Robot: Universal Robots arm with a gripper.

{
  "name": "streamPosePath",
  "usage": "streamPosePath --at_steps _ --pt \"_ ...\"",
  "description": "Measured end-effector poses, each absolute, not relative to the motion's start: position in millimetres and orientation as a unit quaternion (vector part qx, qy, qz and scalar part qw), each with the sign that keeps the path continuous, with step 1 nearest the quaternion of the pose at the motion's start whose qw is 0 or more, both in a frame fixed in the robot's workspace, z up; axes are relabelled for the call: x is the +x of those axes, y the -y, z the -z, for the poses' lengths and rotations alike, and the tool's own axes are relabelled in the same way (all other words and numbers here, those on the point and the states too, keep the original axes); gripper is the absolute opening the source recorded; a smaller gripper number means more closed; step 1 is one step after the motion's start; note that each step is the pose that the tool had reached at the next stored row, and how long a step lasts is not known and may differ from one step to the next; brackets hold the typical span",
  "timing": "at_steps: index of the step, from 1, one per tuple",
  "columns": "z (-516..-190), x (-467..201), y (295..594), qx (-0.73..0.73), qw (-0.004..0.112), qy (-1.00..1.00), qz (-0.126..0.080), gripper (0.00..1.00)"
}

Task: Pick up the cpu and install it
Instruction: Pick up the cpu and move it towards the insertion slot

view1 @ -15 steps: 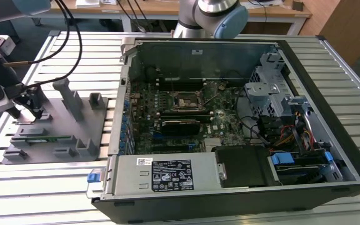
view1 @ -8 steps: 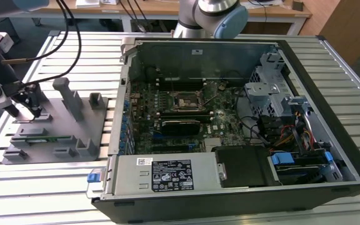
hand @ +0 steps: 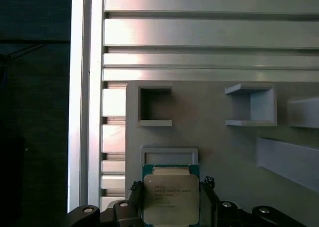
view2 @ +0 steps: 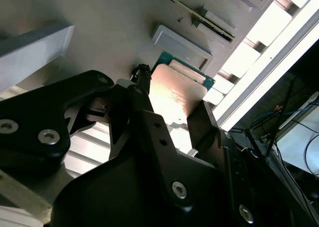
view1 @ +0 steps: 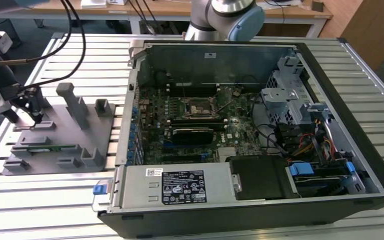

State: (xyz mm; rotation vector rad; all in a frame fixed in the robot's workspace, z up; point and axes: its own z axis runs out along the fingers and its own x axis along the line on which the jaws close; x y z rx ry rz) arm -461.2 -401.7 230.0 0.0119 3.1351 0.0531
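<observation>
First wrist view: cpu (hand: 171,197) between jaws

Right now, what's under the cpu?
The grey plate, with a low rectangular frame showing just past the cpu. The gripper is shut on the cpu. What lies directly beneath is covered, so I can't tell whether it's lifted or resting.
</observation>
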Motion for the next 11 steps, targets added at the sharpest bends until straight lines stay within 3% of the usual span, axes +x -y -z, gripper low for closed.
streamPosePath --at_steps 11 --pt "-241 -461 402 0.004 0.003 -1.0 -0.017 0.54"
